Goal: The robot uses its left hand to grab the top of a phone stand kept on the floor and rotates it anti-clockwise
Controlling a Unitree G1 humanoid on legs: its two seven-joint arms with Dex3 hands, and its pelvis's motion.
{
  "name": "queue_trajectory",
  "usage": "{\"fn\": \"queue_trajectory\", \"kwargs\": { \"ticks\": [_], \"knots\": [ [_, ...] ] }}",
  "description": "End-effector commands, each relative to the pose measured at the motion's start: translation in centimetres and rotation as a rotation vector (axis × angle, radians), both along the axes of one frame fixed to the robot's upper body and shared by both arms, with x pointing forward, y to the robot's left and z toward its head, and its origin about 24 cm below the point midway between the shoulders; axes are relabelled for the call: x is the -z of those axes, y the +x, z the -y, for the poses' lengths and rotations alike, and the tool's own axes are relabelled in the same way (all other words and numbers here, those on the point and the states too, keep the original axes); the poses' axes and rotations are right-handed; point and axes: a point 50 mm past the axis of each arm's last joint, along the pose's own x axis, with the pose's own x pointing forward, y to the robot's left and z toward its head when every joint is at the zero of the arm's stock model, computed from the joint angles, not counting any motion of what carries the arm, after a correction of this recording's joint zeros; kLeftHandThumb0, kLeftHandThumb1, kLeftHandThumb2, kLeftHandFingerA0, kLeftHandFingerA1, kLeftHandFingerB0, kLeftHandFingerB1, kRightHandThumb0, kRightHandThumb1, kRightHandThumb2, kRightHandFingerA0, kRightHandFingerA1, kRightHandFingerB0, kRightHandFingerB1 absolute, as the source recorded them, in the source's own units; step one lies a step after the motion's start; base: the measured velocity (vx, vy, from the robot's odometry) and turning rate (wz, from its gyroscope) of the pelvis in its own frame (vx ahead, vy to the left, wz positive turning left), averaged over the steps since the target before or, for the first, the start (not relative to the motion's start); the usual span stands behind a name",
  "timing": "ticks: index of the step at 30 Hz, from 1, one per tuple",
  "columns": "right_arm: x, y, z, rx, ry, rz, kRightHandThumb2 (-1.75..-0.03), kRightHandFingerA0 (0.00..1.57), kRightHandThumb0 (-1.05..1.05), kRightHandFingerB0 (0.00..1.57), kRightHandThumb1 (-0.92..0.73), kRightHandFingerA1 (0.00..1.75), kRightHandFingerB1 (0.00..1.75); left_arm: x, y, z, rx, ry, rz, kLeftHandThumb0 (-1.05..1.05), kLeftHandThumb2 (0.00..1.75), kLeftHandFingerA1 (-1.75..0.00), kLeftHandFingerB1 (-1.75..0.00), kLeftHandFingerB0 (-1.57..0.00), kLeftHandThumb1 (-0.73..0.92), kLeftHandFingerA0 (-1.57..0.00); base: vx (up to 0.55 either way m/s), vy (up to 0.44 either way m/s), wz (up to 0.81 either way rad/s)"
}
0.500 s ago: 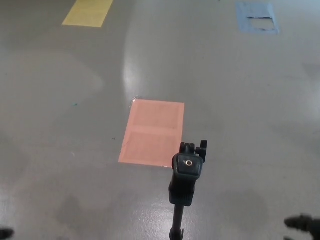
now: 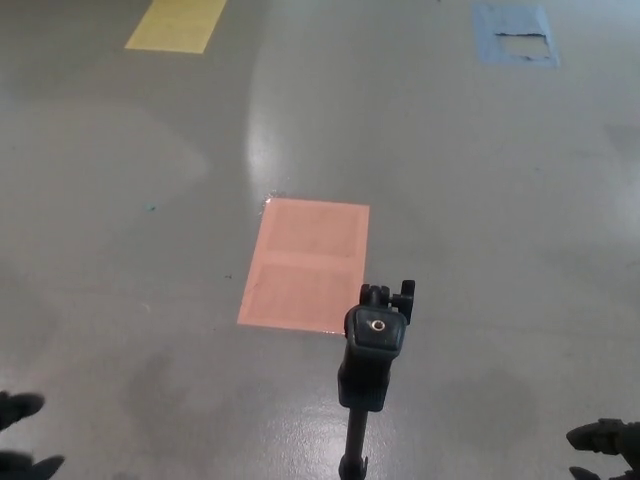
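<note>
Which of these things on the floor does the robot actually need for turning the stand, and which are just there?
Needed:
- phone stand, upright on the floor
- left hand, at the picture's edge, not yet on the stand

Just there:
- orange patch
- yellow patch
- blue patch
- right hand, off to the side

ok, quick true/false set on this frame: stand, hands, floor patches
1. The left hand grips the top of the phone stand. False: it sits at the lower left edge, well apart from the stand.
2. The stand is upright, just below the orange patch. True.
3. The right hand shows at the lower right edge. True.
4. The yellow patch lies at the top right. False: it is top left; the blue patch is top right.
5. A phone is mounted on the stand. False: its top is bare.
</note>
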Motion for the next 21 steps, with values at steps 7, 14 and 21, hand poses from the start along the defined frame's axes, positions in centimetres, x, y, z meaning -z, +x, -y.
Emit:
{"fn": "queue_trajectory", "kwargs": {
  "ticks": [7, 14, 21],
  "knots": [
    [0.0, -0.5, 0.9, -0.015, -0.027, -0.016, -0.79, 0.38, -0.46, 0.13, -0.70, 0.47, 0.36, -8.1, 1.2, 7.7, 0.403, -0.078, 0.487, -0.27, 0.59, -0.41, -0.33, -0.33, 0.58, -0.42, 0.00, 0.000, 0.00],
    [0.0, -0.5, 0.9, -0.021, -0.038, -0.016, -1.00, 0.38, -0.32, 0.04, -0.61, 0.59, 0.43, -13.2, 0.3, 11.8, 0.623, -0.080, 0.638, -0.33, 0.61, -0.40, -0.34, -0.24, 0.48, -0.28, 0.00, 0.000, 0.00],
    [-0.1, -0.4, 1.0, -0.021, -0.031, -0.013, -0.79, 0.39, -0.46, 0.13, -0.70, 0.47, 0.36, -17.4, -0.6, 15.5, 0.850, -0.074, 0.823, -0.39, 0.61, -0.35, -0.26, -0.08, 0.31, -0.06, 0.00, 0.000, 0.00]
  ]
}}
